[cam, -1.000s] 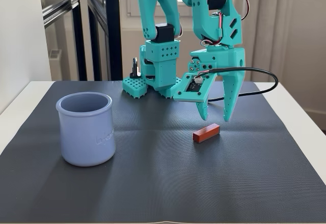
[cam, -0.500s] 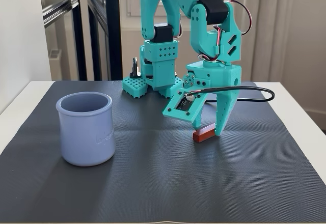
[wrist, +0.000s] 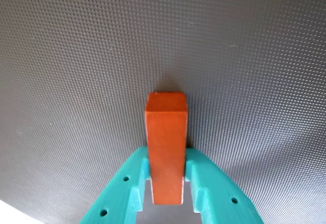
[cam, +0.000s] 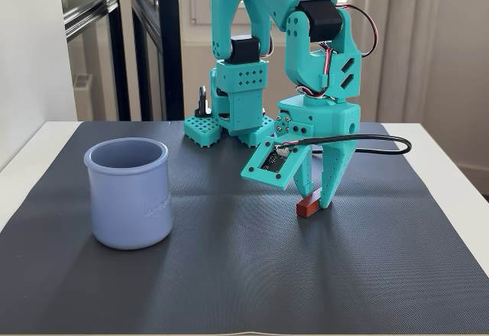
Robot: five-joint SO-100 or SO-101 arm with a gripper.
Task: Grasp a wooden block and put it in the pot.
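The jaws pinch the wooden block (wrist: pixel 166 147) low on the dark mat (cam: pixel 229 275). The pot (cam: pixel 127 192) stands well apart (left in the fixed view), bare mat between.

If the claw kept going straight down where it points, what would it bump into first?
Likely the mat. The gripper points down with its fingers either side of the block, which already sits between them on the mat, so hardly any room looks left below.

Front fixed view facing the arm; close downward wrist view (shared: wooden block (wrist: pixel 166 147), mat (cam: pixel 229 275)).
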